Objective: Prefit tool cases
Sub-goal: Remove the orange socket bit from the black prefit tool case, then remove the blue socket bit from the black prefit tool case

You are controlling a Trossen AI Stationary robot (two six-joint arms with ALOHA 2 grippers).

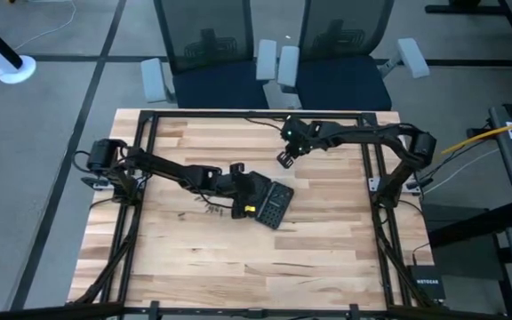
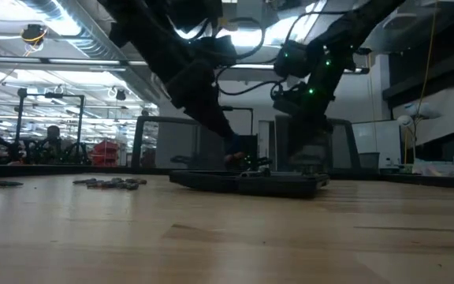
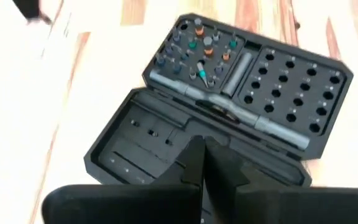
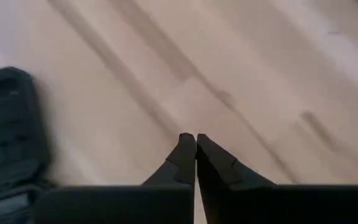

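My left gripper (image 1: 245,189) hovers pressed shut over the near half of the open case (image 1: 272,204), which lies flat in the middle of the table (image 1: 327,258); from above, my left arm reaches in low from the table's left edge with the wrist bent down toward the case. My right gripper (image 1: 285,160) hangs above bare wood just beyond the case, its arm folded in from the right edge, elbow high. A few loose bits (image 1: 204,208) lie on the wood just beside the case on my left. At table height the case (image 2: 247,182) shows as a thin dark slab lying open, with both arms coming down over it and the bits (image 2: 110,183) scattered well to one side. Through my left wrist camera my closed fingertips (image 3: 204,163) hover over the plain half, while the far half holds a grid of holes, some filled with coloured bits (image 3: 196,48). Through my right wrist camera my fingertips (image 4: 195,152) meet with nothing between them, the case (image 4: 8,134) off at the edge. I judge I am moving my left gripper above the case; next calls for bringing my right gripper in to the case.
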